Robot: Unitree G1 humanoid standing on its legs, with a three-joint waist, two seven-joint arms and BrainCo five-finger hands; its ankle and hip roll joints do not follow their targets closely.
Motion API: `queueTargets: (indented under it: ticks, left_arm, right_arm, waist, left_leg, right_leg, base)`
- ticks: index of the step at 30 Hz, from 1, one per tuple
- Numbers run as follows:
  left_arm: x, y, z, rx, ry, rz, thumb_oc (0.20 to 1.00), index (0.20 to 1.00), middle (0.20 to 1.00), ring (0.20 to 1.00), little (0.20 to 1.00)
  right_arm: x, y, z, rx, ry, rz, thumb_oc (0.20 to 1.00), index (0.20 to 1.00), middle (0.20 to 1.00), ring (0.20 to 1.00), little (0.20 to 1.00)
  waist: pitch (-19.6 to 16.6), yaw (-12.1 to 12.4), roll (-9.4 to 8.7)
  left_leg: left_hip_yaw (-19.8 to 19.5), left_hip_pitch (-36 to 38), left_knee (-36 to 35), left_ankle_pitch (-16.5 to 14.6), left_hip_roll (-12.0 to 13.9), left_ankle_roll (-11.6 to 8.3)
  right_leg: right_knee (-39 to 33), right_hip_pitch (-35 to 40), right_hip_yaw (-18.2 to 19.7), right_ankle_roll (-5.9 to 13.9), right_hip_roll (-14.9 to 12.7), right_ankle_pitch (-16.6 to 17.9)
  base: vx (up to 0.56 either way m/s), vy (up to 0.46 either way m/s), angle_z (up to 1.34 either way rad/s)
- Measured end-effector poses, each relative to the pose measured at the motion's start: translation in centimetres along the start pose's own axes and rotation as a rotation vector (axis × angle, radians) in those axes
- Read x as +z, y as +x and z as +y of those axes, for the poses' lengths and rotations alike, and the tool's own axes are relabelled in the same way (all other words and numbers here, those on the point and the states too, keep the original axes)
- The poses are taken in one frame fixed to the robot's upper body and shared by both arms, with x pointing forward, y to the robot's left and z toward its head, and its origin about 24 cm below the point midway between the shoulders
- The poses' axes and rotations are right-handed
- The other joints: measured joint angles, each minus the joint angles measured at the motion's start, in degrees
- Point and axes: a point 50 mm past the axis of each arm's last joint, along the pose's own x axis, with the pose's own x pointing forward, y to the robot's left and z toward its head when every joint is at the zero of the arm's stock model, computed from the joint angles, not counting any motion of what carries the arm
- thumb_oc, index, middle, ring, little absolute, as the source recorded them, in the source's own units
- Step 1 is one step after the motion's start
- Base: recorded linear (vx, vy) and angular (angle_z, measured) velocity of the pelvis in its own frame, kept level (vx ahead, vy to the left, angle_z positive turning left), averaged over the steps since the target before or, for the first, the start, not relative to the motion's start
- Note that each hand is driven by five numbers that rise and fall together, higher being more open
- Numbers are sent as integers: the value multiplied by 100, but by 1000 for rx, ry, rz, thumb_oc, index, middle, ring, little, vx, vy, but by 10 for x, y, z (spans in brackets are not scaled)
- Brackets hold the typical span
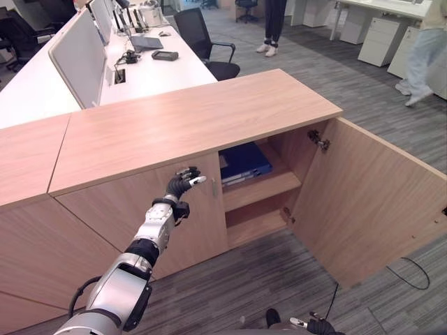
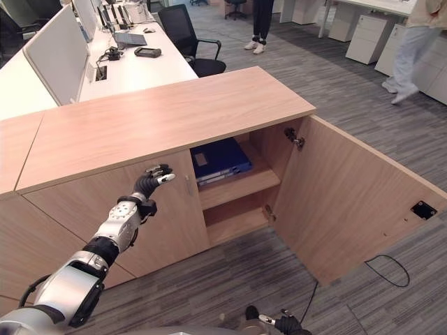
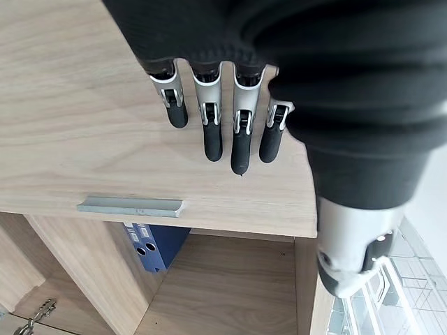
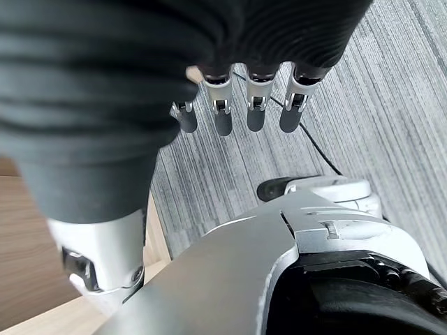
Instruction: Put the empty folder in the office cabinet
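Note:
A blue folder (image 1: 244, 162) lies flat on the upper shelf inside the wooden office cabinet (image 1: 188, 118). The cabinet's right door (image 1: 363, 202) is swung wide open toward me. My left hand (image 1: 183, 183) is raised in front of the closed left door, just left of its small silver handle (image 3: 130, 206). Its fingers (image 3: 213, 132) are straight and hold nothing. The folder's spine (image 3: 150, 244) shows past that door's edge. My right hand (image 1: 320, 326) hangs low over the carpet, with its fingers (image 4: 237, 115) straight and holding nothing.
Behind the cabinet stands a white desk (image 1: 42, 84) with a laptop (image 1: 147, 43) and a black office chair (image 1: 206, 42). One person (image 1: 272, 24) stands at the far end, and another (image 1: 426, 49) walks at the right by white drawer units (image 1: 380, 38).

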Motion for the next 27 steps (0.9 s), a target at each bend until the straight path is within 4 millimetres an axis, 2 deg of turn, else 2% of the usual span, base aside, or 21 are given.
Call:
queueTargets:
  ticks: [3,4,5,6,9,11,12,14,16,17,18,19,20,21,22,24,26,27]
  left_arm:
    - [-5,-13,-13,-52,-40,-60,1000,1000,1000,1000,1000]
    - [-9,-18,-20,-78,-58,-66,1000,1000,1000,1000,1000]
    - [-20,-31,-33,-135,-84,-70,1000,1000,1000,1000,1000]
    - [-27,-37,-37,-164,-78,-55,1000,1000,1000,1000,1000]
    - [-51,-62,-37,-194,-71,-5,1000,1000,1000,1000,1000]
    - [-58,-75,-36,-242,-3,12,1000,1000,1000,1000,1000]
    - [-69,-87,-30,-257,36,47,1000,1000,1000,1000,1000]
    - [-83,-96,-23,-247,48,107,1000,1000,1000,1000,1000]
    - [-94,-105,-12,-241,99,159,1000,1000,1000,1000,1000]
    - [-102,-111,-3,-225,121,203,1000,1000,1000,1000,1000]
    - [-110,-119,4,-201,130,239,1000,1000,1000,1000,1000]
    - [-122,-127,13,-161,118,295,1000,1000,1000,1000,1000]
    - [-133,-133,23,-135,141,367,1000,1000,1000,1000,1000]
    - [-140,-138,22,-141,149,400,1000,1000,1000,1000,1000]
    - [-145,-141,20,-149,153,424,1000,1000,1000,1000,1000]
    - [-157,-148,17,-160,185,475,1000,1000,1000,1000,1000]
    - [-166,-155,21,-147,192,524,1000,1000,1000,1000,1000]
    - [-173,-162,24,-130,191,564,1000,1000,1000,1000,1000]
  right_arm:
    - [-1,0,0,-1,2,1,1000,1000,1000,1000,1000]
    - [-1,0,0,-1,2,3,1000,1000,1000,1000,1000]
    - [-3,-1,-1,-3,8,7,1000,1000,1000,1000,1000]
    - [-4,-1,-1,-1,9,9,1000,1000,1000,1000,1000]
    - [-6,-1,-4,-8,43,15,1000,1000,1000,1000,1000]
    - [-6,-2,-6,-12,55,14,1000,1000,1000,1000,1000]
    - [-6,-2,-9,-25,87,12,1000,1000,1000,1000,1000]
    - [-6,-2,-11,-30,106,11,1000,1000,1000,1000,1000]
    - [7,1,-13,-32,140,-21,1000,1000,1000,1000,1000]
    - [15,3,-15,-35,144,-44,1000,1000,1000,1000,1000]
    - [22,4,-17,-38,148,-59,1000,1000,1000,1000,1000]
    - [25,4,-17,-39,154,-67,1000,1000,1000,1000,1000]
    - [19,3,-18,-43,179,-54,1000,1000,1000,1000,1000]
    - [17,2,-22,-57,188,-50,1000,1000,1000,1000,1000]
    - [17,2,-28,-71,185,-53,1000,1000,1000,1000,1000]
    - [16,-1,-54,-133,173,-54,1000,1000,1000,1000,1000]
    - [12,-4,-64,-157,163,-43,1000,1000,1000,1000,1000]
    - [13,-4,-66,-162,163,-45,1000,1000,1000,1000,1000]
  waist:
    - [3,32,-1]
    - [13,98,-9]
    - [27,145,-35]
    - [37,234,-48]
    - [64,354,-73]
    - [83,458,-102]
    - [91,548,-112]
    - [118,598,-146]
    - [241,648,-127]
    - [336,662,-173]
    - [411,747,-48]
    - [426,844,-54]
    - [448,814,-158]
    - [440,802,-156]
    - [448,792,-51]
    - [515,604,241]
    - [492,591,348]
    - [512,547,372]
  left_leg:
    - [-12,5,0,-4,1,-1]
    - [-31,2,0,-4,2,-1]
    - [-57,16,0,-5,2,-1]
    - [-86,14,-1,-4,2,-1]
    - [-163,7,-1,-14,4,15]
    - [-215,-7,-1,-9,1,7]
    - [-233,-10,0,-3,-1,2]
    - [-214,-9,0,-2,-4,-1]
    - [-56,14,0,3,19,-9]
    - [72,21,11,14,45,-22]
    - [299,37,37,61,180,-50]
    - [549,105,56,-11,304,-51]
    - [566,224,99,-17,311,-167]
    - [553,252,179,-65,383,-105]
    - [534,272,194,-78,452,-102]
    - [462,297,346,-77,570,-98]
    - [353,308,601,-75,631,-99]
    - [312,208,1025,-90,710,-186]
  right_leg:
    - [4,10,-11,-3,-2,-3]
    - [7,26,-21,-4,-4,-3]
    - [1,40,-36,-10,-5,-6]
    - [13,56,-73,-11,-7,-5]
    - [-3,126,-164,-24,-27,-31]
    - [15,116,-201,-5,-34,-44]
    - [30,121,-265,-18,-38,-28]
    - [48,94,-315,-8,-44,-12]
    - [279,-88,-334,-3,-30,-25]
    - [252,-143,-589,39,-137,-156]
    - [394,-194,-1168,-61,-228,-205]
    - [792,-323,-1701,-70,-318,-335]
    - [860,-262,-1552,-85,-308,-301]
    - [752,-192,-1451,-107,-194,-285]
    - [644,-161,-1393,-138,-110,-247]
    - [132,111,-1325,-229,79,-53]
    - [-7,200,-1196,-256,132,-21]
    - [85,194,-1164,-326,179,-97]
  base:
    - [-5,0,1]
    - [-32,8,6]
    - [-33,10,10]
    - [-52,10,12]
    - [-53,7,15]
    - [-84,-10,15]
    - [-115,-21,8]
    - [-104,-29,0]
    - [-74,-96,-28]
    - [-79,-150,-50]
    - [-50,-216,-102]
    - [-10,-146,-99]
    - [4,-178,-95]
    - [16,-130,-49]
    - [30,-134,-49]
    - [23,-161,-44]
    - [-9,-197,-42]
    - [-17,-134,-48]
